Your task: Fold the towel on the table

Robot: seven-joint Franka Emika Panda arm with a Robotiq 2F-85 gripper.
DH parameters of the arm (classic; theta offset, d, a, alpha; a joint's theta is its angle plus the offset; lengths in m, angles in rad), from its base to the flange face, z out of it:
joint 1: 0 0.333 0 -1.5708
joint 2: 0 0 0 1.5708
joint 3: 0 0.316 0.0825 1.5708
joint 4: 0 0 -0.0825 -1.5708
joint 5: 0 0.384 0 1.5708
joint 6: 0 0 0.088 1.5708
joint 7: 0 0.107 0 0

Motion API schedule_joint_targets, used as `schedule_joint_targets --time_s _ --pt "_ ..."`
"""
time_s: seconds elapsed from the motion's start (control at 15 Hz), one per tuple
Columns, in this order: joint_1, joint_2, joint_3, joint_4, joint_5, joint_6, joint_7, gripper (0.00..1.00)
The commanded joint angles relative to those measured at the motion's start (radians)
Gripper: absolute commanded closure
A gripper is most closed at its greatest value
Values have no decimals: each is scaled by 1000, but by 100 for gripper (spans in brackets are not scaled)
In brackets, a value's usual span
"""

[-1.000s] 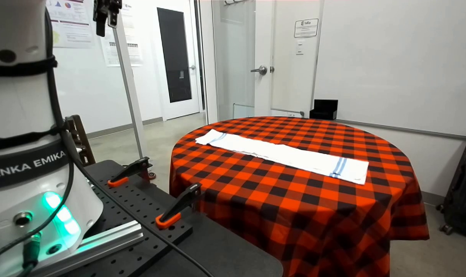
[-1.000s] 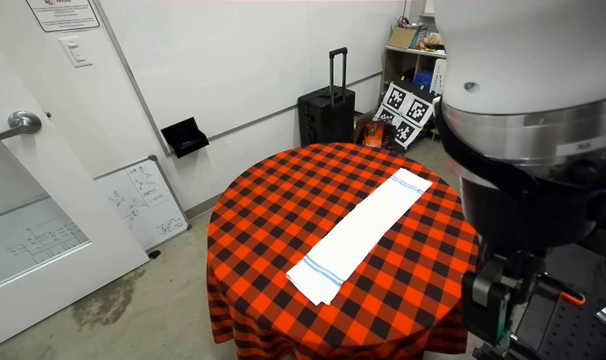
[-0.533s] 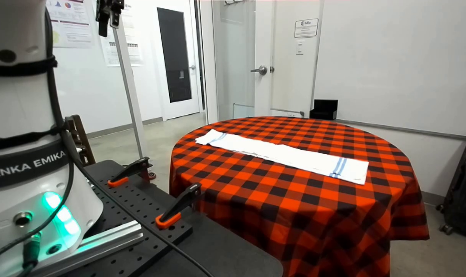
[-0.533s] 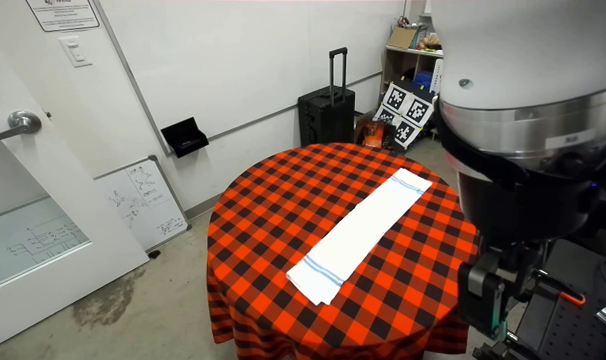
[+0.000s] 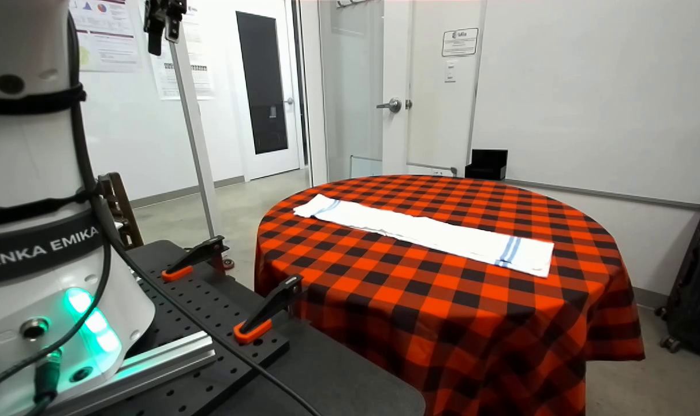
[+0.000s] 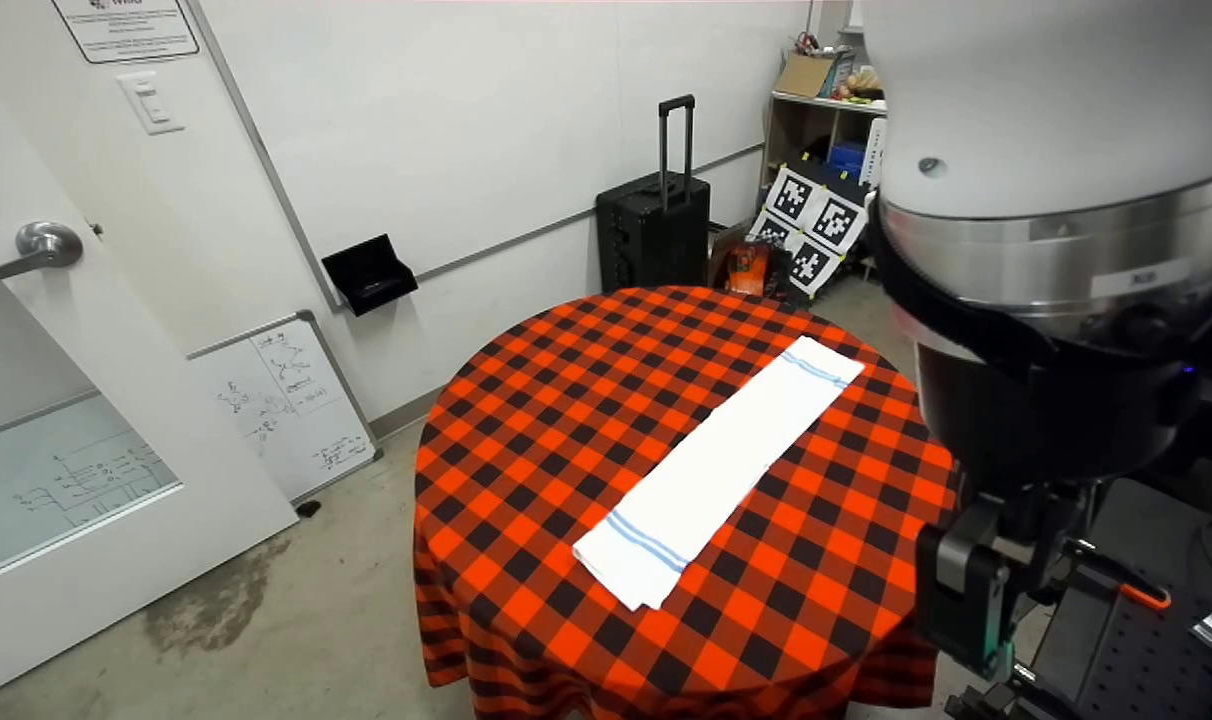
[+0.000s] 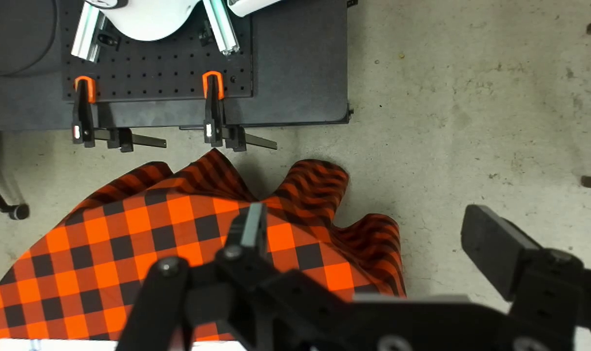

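A large whiteboard (image 6: 466,110) is spanning the background in both exterior views, with a white door (image 6: 116,345) standing beside it. The round bench (image 6: 546,440) is standing before the whiteboard; a red-and-black checked cloth (image 5: 471,341) is covering its top and falling in folds down its sides. Across a gap of floor (image 7: 320,141), a black platform (image 5: 344,367) is carrying the white robot arm (image 5: 32,150). A black suitcase (image 6: 656,240), its handle (image 6: 677,102) extended, is standing upright beyond the bench.

The white towel (image 6: 716,470) is lying on top of the cloth as one long, narrow strip, its whole length resting within the rim of the bench and its long edges running slightly uneven. The tool (image 7: 371,236) is hanging above the level of the bench, well apart from the towel; its two fingers (image 7: 493,248) are standing wide apart, with checked cloth and floor showing between them. Behind the tool, a white band (image 7: 56,345), probably the towel, is crossing the lower border of the wrist view, only a sliver of it showing. Two black-and-orange clamps (image 7: 212,109) are gripping the side of the platform nearest the bench. Green lights (image 5: 93,320) are glowing on the base of the arm. Thin blue stripes (image 6: 648,541) are crossing the towel near each end.
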Motion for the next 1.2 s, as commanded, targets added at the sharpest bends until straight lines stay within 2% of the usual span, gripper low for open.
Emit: schedule_joint_targets --time_s 0.0,0.6,1.13 --pt "12 3 -11 3 -3 -2 3 0" --pt "10 1 -10 -2 -11 7 5 0" --pt "-15 -25 -51 -33 -118 58 -36 0"
